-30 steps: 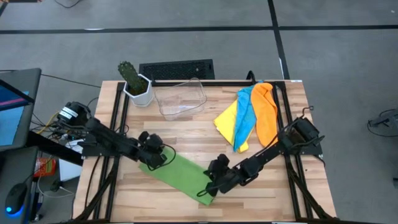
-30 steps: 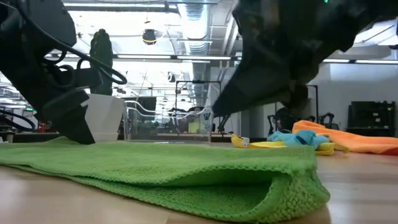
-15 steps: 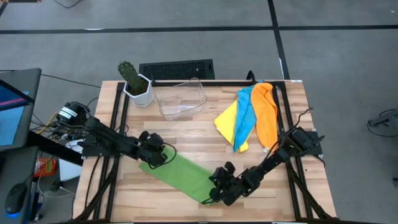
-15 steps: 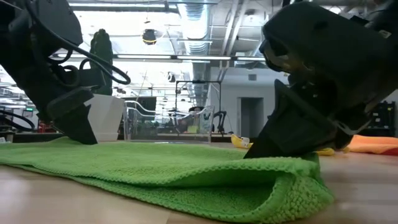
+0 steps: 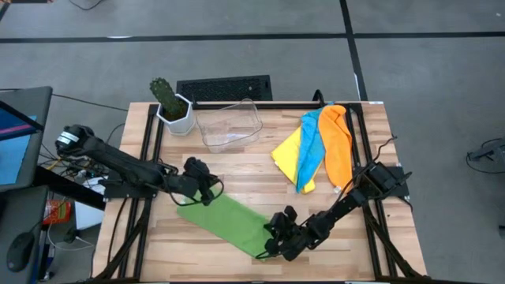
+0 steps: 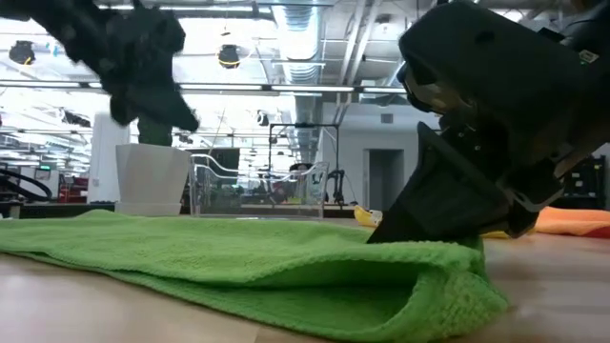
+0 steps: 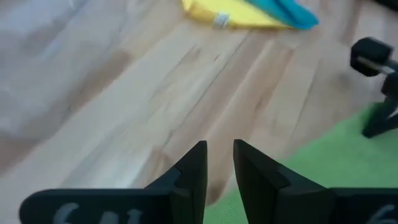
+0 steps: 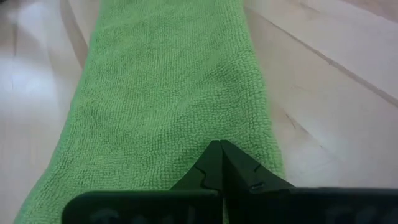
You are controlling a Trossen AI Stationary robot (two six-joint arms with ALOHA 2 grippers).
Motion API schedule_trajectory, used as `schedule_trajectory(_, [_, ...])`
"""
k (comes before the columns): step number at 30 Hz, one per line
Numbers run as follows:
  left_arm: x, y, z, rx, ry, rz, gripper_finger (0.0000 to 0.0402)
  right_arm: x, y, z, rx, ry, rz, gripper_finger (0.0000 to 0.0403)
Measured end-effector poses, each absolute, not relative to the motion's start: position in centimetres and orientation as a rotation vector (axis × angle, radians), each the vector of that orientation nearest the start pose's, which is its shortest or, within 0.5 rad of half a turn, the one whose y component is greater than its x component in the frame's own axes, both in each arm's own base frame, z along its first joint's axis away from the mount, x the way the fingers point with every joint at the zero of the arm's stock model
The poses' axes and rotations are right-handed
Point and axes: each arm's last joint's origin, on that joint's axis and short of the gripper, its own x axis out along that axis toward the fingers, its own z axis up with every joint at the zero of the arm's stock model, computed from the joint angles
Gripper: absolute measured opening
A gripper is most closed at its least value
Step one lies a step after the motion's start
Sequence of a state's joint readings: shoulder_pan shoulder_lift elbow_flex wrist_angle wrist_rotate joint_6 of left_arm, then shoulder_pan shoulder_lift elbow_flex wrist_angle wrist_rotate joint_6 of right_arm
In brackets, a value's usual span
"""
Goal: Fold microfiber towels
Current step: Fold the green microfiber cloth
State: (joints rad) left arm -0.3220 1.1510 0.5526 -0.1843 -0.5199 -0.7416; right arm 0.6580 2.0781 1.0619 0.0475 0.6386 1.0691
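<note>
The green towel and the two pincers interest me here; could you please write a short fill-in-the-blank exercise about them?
1. The right pincer rests, fingers together, on the ____ towel.
2. The left pincer hangs above the bare wooden ____, holding nothing.
3. The yellow, light blue and ____ towels lie heaped near the table's far right corner.
4. The clear plastic bin stands beside a potted ____.

Missing words: green; table; orange; cactus
</note>
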Motion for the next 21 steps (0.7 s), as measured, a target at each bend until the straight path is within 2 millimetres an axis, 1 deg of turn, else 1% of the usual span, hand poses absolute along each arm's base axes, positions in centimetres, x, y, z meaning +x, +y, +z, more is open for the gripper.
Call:
schedule_trajectory(4, [21.8, -5.7, 16.8, -0.51, 0.55, 0.31, 0.0061, 30.7, 22.2, 8.7, 0.447, 0.665, -0.374, 0.0022])
schedule_trajectory(7, [23.1, -6.4, 16.0, -0.553, 0.461, 0.246, 0.0035, 30.1, 22.5, 9.3, 0.42, 0.631, -0.397, 0.0022])
schedule_trajectory(9, [24.2, -6.8, 15.5, -0.554, 0.431, 0.204, 0.0013, 29.9, 22.7, 9.6, 0.437, 0.605, -0.413, 0.0022])
schedule_trajectory(11, [25.2, -7.0, 14.8, -0.542, 0.444, 0.163, 0.0004, 29.5, 22.7, 9.3, 0.45, 0.607, -0.449, 0.0022])
schedule_trajectory(14, [26.9, -7.7, 14.1, -0.536, 0.476, 0.119, 0.0006, 29.1, 23.0, 9.4, 0.475, 0.579, -0.471, 0.0022])
schedule_trajectory(18, [28.4, -8.3, 12.3, -0.527, 0.553, 0.096, 0.0001, 28.4, 23.8, 9.5, 0.488, 0.539, -0.481, 0.0022])
schedule_trajectory(21, [29.4, -8.7, 11.6, -0.523, 0.575, 0.086, 0.0002, 27.7, 24.2, 9.4, 0.516, 0.513, -0.507, 0.0022])
